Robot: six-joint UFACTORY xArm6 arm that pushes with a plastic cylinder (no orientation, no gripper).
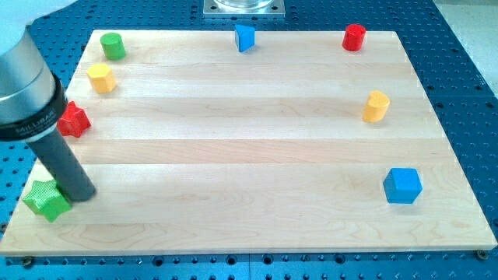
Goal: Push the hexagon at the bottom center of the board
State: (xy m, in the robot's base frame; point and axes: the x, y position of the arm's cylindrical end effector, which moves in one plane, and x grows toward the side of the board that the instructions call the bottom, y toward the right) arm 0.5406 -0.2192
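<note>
My tip (82,194) rests on the wooden board (249,225) at the view's lower left, just right of a green star block (45,200), touching or nearly touching it. A yellow hexagon-like block (101,78) sits at the upper left, well above my tip. A second yellow block (376,106), whose shape is unclear, stands at the right. The rod slants up to the left toward the arm's grey body (23,85).
A red star block (75,119) lies at the left edge, partly behind the arm. A green cylinder (113,47) sits at the top left, a blue block (245,37) at the top centre, a red cylinder (354,36) at the top right and a blue cube (402,186) at the lower right.
</note>
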